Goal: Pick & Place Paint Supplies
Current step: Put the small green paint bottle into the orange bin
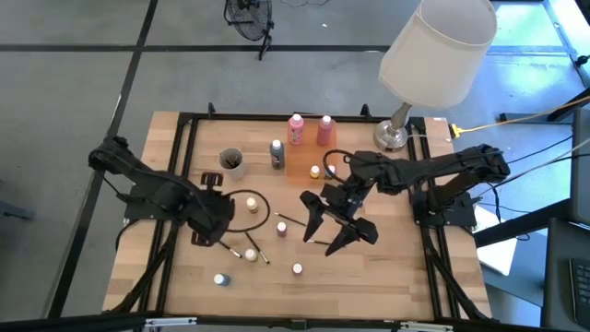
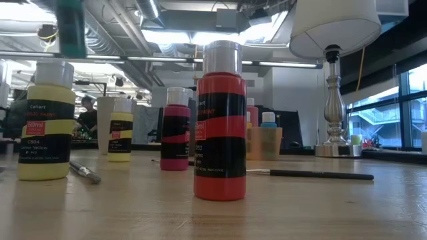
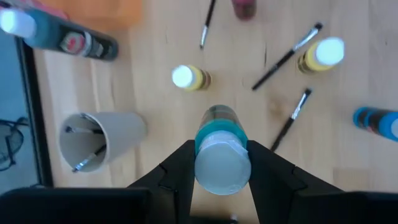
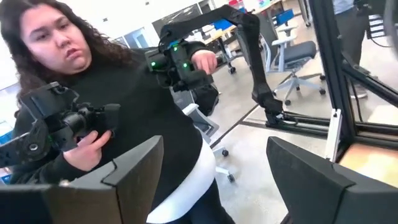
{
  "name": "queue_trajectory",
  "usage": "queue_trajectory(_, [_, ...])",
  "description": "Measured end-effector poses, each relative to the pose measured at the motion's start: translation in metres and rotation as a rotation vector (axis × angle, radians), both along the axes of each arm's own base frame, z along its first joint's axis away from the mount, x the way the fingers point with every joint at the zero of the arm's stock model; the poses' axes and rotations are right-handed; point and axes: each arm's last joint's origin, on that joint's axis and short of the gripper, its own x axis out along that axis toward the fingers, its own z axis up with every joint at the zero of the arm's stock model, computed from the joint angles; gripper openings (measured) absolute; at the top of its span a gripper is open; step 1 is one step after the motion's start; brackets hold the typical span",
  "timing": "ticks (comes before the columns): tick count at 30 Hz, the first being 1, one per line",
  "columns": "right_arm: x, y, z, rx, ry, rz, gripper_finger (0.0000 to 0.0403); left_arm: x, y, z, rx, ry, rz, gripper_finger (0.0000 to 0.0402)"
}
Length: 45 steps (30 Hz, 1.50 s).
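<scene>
A: Paint bottles (image 1: 296, 128) are found standing at the table's (image 1: 387, 277) far edge, with more bottles and brushes (image 1: 289, 219) scattered mid-table.

B: The left gripper (image 3: 221, 180) is seen clamped on a teal bottle (image 3: 221, 152), lifted above the table. The right gripper (image 1: 334, 221) is held spread wide, nothing gripped.

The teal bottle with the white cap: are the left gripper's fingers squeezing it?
Touching. In the left wrist view the left gripper has a dark finger pressed against each side of the teal bottle, with no gap showing.
</scene>
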Motion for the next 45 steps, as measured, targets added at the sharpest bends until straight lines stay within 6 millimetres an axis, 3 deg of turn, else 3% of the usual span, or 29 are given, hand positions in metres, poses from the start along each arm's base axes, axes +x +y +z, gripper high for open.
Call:
queue_trajectory(14, [-0.004, -0.001, 0.002, -0.012, 0.003, 0.000, 0.0291, 0.035, 0.051, 0.022, 0.005, -0.123, -0.092, 0.0118])
queue_trajectory(22, [-0.009, -0.002, 0.003, -0.023, 0.034, -0.010, 0.0291, 0.066, 0.079, 0.006, 0.030, -0.060, -0.177, 0.0118])
queue_trajectory(27, [-0.019, -0.005, 0.009, -0.052, 0.043, -0.067, 0.0291, 0.085, 0.094, -0.001, 0.046, -0.027, -0.264, 0.0118])
queue_trajectory(37, [-0.039, -0.010, 0.017, -0.114, 0.075, -0.184, 0.0291, 0.122, 0.133, 0.021, 0.102, -0.042, -0.381, 0.0118])
queue_trajectory(45, [-0.057, -0.005, 0.022, -0.150, 0.115, -0.279, 0.0291, 0.148, 0.156, 0.009, 0.080, 0.009, -0.472, 0.0118])
